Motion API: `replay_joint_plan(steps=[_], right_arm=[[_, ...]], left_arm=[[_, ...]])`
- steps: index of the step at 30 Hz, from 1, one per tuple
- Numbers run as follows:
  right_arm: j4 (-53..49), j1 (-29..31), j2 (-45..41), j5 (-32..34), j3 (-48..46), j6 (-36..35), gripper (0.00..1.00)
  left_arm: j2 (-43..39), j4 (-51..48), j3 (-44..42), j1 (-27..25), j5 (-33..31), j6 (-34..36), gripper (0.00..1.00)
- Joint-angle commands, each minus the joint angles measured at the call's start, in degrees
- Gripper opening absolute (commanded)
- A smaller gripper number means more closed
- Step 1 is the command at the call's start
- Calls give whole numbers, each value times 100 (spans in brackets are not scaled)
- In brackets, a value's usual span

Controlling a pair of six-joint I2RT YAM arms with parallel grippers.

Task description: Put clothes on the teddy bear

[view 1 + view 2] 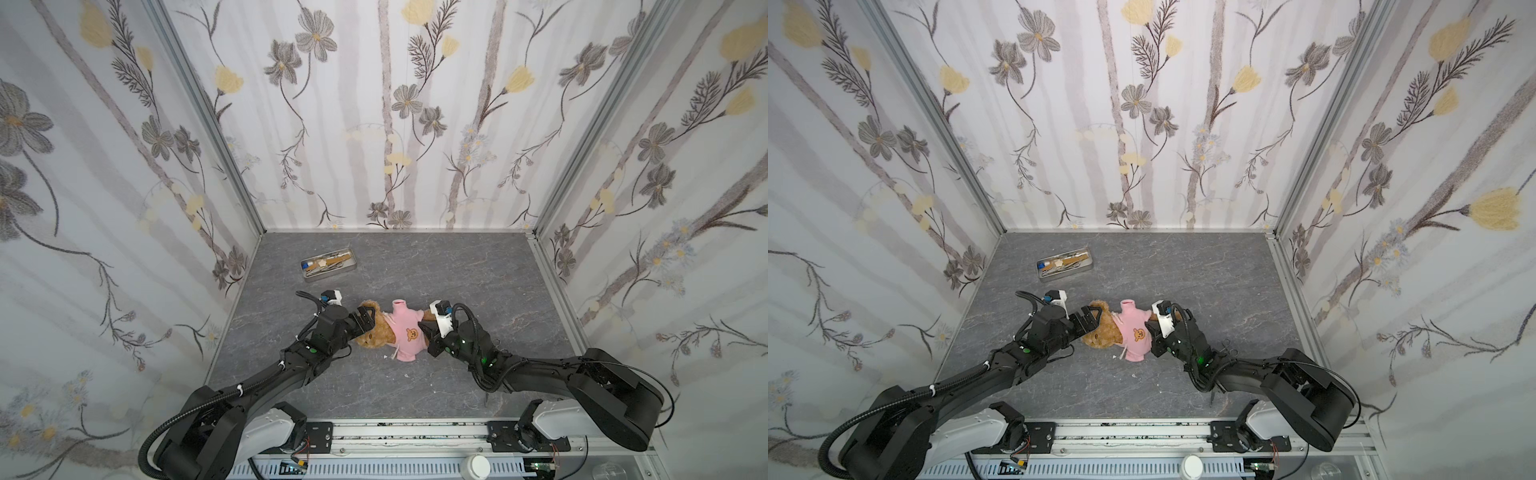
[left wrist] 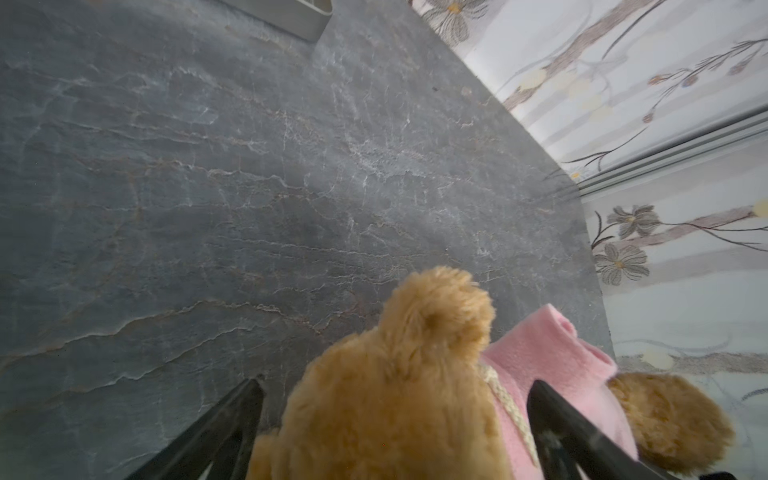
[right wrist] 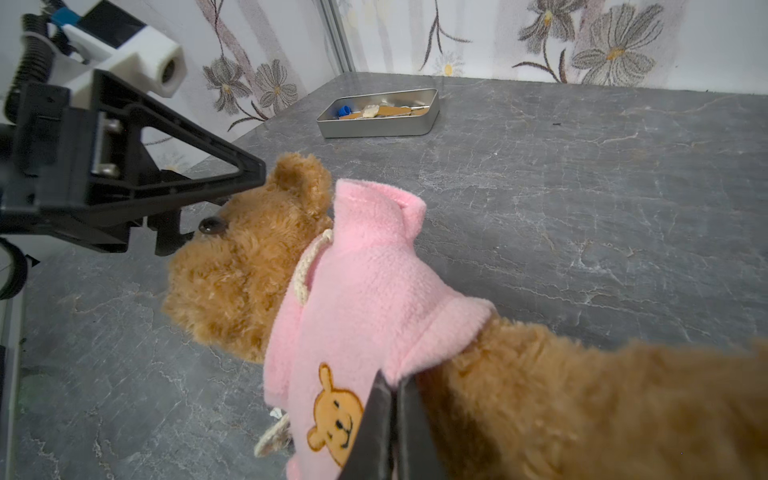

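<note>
Nearest, the right pincer (image 3: 392,399) is pressed together on the lower hem of the pink shirt (image 3: 365,291), at the bear's belly. I judge this grip is meant to draw the hem down over the body. The teddy bear (image 1: 376,334) lies on the grey tabletop (image 1: 415,386) between the two arms, with its head toward the left arm, its body toward the right and its head already through the collar. Around that head the left pincer (image 2: 397,382) stands spread wide, one finger on each side, gripping nothing. It is probably placed there to steady or shift the head. One sleeve (image 3: 380,208) sticks up with no paw showing from it, so the dressing looks unfinished. Farther back, well apart from the bear, sits an open metal tin (image 1: 329,262) of small tools.

No brand or readable writing shows. The shirt bears an orange bear-face emblem (image 3: 334,415), and a cream drawstring (image 3: 302,274) hangs at the collar. A tiny white scrap near the drawstring's end is too small to read.
</note>
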Motion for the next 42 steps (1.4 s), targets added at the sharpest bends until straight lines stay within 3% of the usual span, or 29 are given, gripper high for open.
replay_joint_plan(steps=[1, 4, 9, 12, 14, 18, 22, 27, 33, 42], right_arm=[[337, 112, -21, 255, -1, -293, 0], [445, 161, 44, 314, -41, -326, 0], [-65, 146, -181, 642, 58, -321, 1], [-1007, 51, -789, 465, 185, -61, 22], [-1463, -85, -1389, -242, 138, 188, 34], [-2389, -766, -2742, -1746, 272, 694, 46], [-3064, -1131, -2981, -2487, 860, 1241, 49], [-3270, -1207, -2198, -3265, 1456, 1947, 46], [-2697, -1195, -1619, -3794, 1525, 2404, 44], [-2295, -1206, -1058, -3846, 1690, 2655, 42]], left_arm=[[394, -154, 173, 20, 810, -328, 100], [861, 197, 259, 20, 1022, -478, 92], [1218, 624, 358, -2, 1111, -709, 51], [762, 1132, 112, -61, 693, -275, 19], [240, 1554, -184, -151, 127, 280, 0], [-749, 3327, -1147, -285, -486, 1608, 0], [-1139, 4877, -1755, -298, -485, 2601, 0], [-1422, 5104, -1731, -317, -281, 3462, 0], [-1602, 5262, -1777, -352, -55, 3788, 0], [-1588, 5293, -1790, -489, -32, 4032, 0]])
